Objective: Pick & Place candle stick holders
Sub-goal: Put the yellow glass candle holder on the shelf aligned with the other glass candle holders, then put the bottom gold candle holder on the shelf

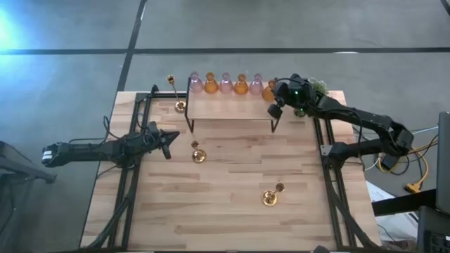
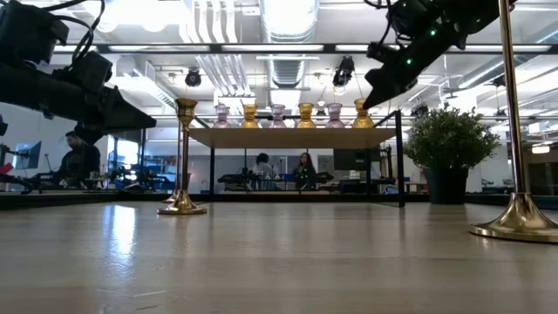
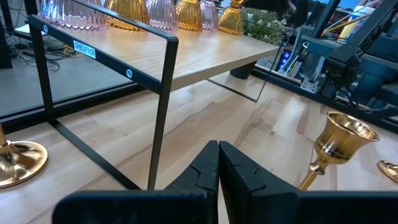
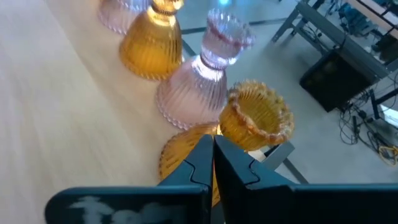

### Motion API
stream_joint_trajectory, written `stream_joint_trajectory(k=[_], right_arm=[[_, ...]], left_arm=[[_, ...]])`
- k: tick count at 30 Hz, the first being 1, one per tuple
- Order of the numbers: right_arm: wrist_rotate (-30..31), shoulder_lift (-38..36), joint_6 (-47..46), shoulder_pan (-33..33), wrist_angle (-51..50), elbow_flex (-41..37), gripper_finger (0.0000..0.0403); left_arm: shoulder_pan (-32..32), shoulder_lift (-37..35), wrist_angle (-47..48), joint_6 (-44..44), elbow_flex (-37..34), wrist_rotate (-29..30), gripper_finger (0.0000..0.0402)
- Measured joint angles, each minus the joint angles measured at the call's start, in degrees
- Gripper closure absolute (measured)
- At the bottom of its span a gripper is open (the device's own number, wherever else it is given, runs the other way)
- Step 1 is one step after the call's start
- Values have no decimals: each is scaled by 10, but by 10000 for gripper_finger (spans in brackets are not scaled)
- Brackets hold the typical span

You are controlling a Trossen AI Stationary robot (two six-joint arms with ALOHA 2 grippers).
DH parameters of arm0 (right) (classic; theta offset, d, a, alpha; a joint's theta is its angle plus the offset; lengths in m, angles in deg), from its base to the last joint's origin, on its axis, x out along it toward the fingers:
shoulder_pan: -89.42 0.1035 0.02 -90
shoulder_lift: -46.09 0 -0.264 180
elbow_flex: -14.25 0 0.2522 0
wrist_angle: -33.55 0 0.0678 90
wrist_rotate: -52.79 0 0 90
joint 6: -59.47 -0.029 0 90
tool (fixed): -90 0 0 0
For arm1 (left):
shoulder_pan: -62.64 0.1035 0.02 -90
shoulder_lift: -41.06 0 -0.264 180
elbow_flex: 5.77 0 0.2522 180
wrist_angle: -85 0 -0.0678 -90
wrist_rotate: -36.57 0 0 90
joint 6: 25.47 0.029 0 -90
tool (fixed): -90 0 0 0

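— Where do the holders stand?
— Six glass holders (image 1: 226,83) upright, rims up, along the shelf's (image 1: 232,109) far edge; gold candlesticks (image 1: 199,155) upright below. Shelf tag (image 3: 84,50) unreadable.
— The pincers?
— Right gripper (image 4: 213,158) closed, empty, at the end amber holder (image 4: 249,124); left gripper (image 3: 219,165) closed before the shelf.

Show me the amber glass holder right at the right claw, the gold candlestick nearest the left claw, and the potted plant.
amber glass holder (image 4: 256,118): right wrist view, on its ruffled rim.
gold candlestick (image 3: 344,134): left wrist view, on its cup.
potted plant (image 2: 451,139): low view, on its leaves.
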Motion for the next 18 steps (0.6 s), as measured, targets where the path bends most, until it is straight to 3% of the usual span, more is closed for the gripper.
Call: stream_joint_trajectory(k=[9, 18], right_arm=[[2, -58, -34, 36, -39, 12, 395], [-6, -105, -28, 112, -75, 86, 395]], left_arm=[[0, 0, 0, 0, 0, 0, 388], [0, 0, 0, 0, 0, 0, 388]])
